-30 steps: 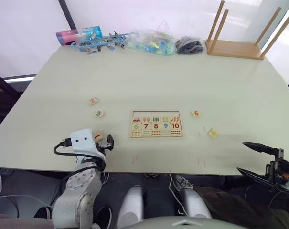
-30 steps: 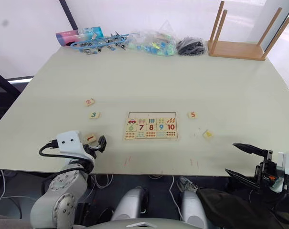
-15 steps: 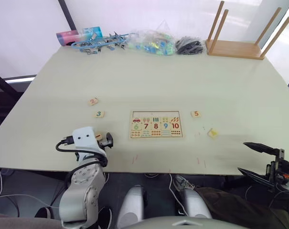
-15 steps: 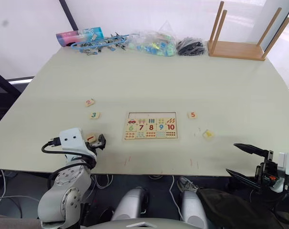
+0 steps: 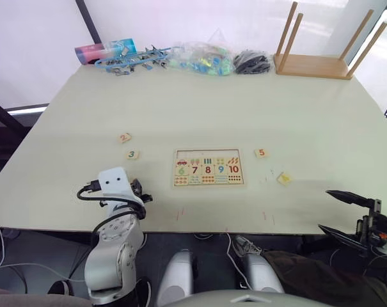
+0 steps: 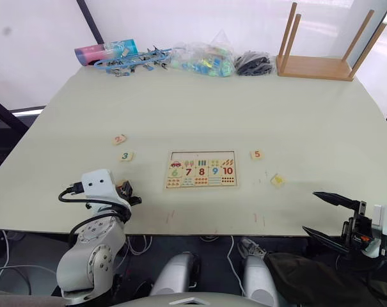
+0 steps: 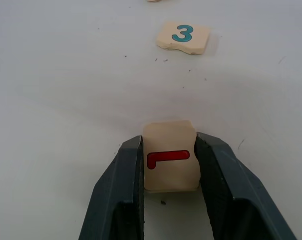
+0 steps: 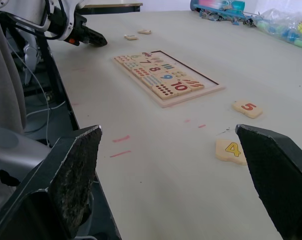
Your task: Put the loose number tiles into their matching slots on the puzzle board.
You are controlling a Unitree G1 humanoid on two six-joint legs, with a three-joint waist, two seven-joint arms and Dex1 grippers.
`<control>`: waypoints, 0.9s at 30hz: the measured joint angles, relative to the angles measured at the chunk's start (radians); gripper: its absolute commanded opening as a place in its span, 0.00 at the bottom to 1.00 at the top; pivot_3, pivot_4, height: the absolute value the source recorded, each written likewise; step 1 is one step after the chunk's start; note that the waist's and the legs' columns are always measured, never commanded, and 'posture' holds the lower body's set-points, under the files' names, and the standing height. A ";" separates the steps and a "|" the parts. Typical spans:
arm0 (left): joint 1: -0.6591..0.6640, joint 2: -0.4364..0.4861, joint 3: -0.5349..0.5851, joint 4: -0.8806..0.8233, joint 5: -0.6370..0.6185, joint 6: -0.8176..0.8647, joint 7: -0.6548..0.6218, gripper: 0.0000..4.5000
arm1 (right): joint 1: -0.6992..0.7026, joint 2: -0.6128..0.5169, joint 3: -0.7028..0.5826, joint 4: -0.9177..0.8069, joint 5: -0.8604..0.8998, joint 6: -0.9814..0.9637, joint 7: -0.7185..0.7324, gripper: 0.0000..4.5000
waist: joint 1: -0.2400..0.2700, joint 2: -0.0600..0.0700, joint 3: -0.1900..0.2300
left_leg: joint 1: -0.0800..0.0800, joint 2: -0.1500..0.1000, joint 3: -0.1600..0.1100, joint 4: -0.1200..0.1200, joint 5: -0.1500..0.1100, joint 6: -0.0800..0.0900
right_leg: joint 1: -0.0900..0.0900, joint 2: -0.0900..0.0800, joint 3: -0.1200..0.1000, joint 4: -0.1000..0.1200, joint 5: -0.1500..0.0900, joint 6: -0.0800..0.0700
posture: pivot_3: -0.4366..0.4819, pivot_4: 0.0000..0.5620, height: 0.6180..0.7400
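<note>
Left gripper [image 7: 169, 165] is at the table's [image 5: 199, 102] near edge, about 8 o'clock from the board [image 5: 208, 167]. Its two fingers [image 7: 120, 190] press on either side of the 1 tile [image 7: 170, 161], pinching it; the tile sits low against the tabletop, red digit face up. Whether it is lifted clear of the surface cannot be told.

Right gripper [image 5: 354, 214] hangs off the near edge of the table at about 4 o'clock from the board, fingers spread wide, holding nothing.

The board lies flat near the table's centre, slightly toward the near side. Its slots [image 6: 201, 155] form the strip along the far edge; no tile sits in them. The rows below show pictures, then 6 to 10, then dots.

Loose tiles:
- 3 tile [image 5: 133, 154]: 9 o'clock of the board, apart from it.
- 2 tile [image 5: 124, 137]: 11 o'clock of the 3 tile, near it.
- 5 tile [image 5: 261, 153]: 3 o'clock of the board's far corner, just beside it, not touching.
- 4 tile [image 5: 284, 178]: 4 o'clock of the 5 tile, near it, turned askew.

Far edge of table, 10 to 2 o'clock: blue clutter [image 5: 126, 57], plastic bag [image 5: 203, 59], black bundle [image 5: 252, 62], dowel rack [image 5: 323, 48].
</note>
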 measured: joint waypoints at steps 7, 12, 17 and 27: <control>0.024 0.093 0.002 0.005 0.000 -0.015 -0.092 0.22 | -0.001 0.014 0.001 0.000 0.000 -0.001 0.000 1.00 | -0.001 0.001 -0.001 | 0.000 0.000 0.000 0.000 0.000 0.000 | 0.000 0.001 0.000 0.000 0.000 0.000 | 0.48 0.27 1.00; 0.043 0.276 0.023 0.027 -0.026 -0.041 -0.256 0.22 | 0.000 0.029 0.003 0.000 -0.001 -0.003 -0.004 1.00 | 0.000 0.000 -0.001 | -0.001 0.001 0.000 0.000 0.000 0.000 | -0.002 0.000 0.000 0.000 0.000 0.000 | 0.48 0.27 1.00; 0.000 0.482 0.028 0.081 -0.089 -0.137 -0.503 0.22 | 0.010 0.050 0.005 -0.009 -0.002 -0.006 -0.016 1.00 | 0.005 0.000 -0.001 | -0.001 0.002 -0.001 0.000 -0.003 -0.005 | -0.002 -0.001 0.000 0.000 0.000 -0.001 | 0.48 0.27 1.00; -0.365 0.817 -0.112 0.438 -0.174 -0.404 -1.060 0.22 | 0.032 0.090 0.011 -0.054 -0.005 -0.012 -0.082 1.00 | 0.002 0.000 0.000 | -0.002 0.001 0.000 0.000 0.000 0.000 | -0.002 0.000 0.000 0.000 0.000 0.000 | 0.48 0.27 1.00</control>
